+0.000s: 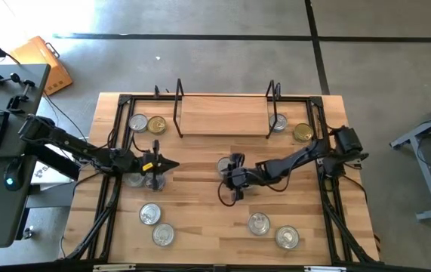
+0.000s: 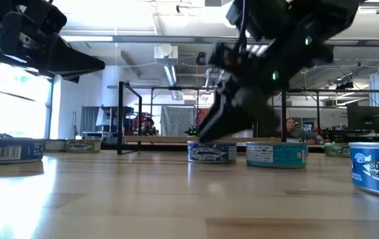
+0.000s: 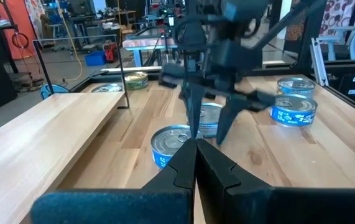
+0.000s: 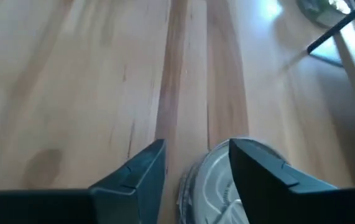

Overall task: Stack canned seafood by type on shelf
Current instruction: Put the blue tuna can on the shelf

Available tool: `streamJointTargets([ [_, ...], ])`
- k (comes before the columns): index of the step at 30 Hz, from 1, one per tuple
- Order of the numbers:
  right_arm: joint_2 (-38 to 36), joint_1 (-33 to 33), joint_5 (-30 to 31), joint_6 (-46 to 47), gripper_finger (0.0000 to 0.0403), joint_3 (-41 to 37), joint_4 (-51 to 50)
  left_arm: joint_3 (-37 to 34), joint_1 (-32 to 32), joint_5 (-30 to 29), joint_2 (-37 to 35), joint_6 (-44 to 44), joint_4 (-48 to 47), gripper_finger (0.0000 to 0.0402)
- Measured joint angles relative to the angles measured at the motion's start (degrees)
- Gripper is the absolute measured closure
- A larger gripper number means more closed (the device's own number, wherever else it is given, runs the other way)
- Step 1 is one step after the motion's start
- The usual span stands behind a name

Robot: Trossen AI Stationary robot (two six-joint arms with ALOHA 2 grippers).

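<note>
4 tins of canned seafood (image 1: 150, 214) lie along the front edge of the desk (image 1: 200, 227), in 2 pairs well apart. Mid-desk, the left gripper (image 1: 162, 164) hangs with its fingers pressed together and holding nothing, just beside 2 more tins (image 1: 136, 180). The right gripper (image 4: 196, 146) is low over the desk with its fingers apart and a silver-topped tin (image 4: 217, 180) partly between them; I judge it not clamped. At the back stands the shelf (image 1: 223, 115), no tin on its board yet, with 2 tins at each end frame, 1 gold-topped (image 1: 302, 133) in each pair.

These tins look rigid, compact and fairly dense, with slick metal walls and a raised rim. They are best held across the full width, low on the side wall. A hold on the rim alone would likely slip or tip the tin.
</note>
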Motion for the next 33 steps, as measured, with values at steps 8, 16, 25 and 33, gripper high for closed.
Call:
streamJointTargets([
  [8, 4.16, -0.11, 6.30, -0.25, 0.0336, 0.29, -1.18, 0.00, 0.00, 0.01, 1.11, -0.04, 0.80, 0.0401],
  [16, 5.77, 0.32, 9.91, 0.70, 0.0391, 0.31, -2.28, 0.00, 0.00, 0.02, 1.76, -0.05, 1.82, 0.0401],
  [25, -0.50, 2.74, 12.12, -2.28, 0.0402, -0.37, -5.72, 0.00, -0.04, 0.03, 1.76, -0.22, 2.30, 0.0401],
  [33, -3.16, 3.26, 13.26, -4.31, 0.0403, -0.30, -5.23, 0.00, -0.02, 0.05, 1.76, -0.22, 2.34, 0.0401],
])
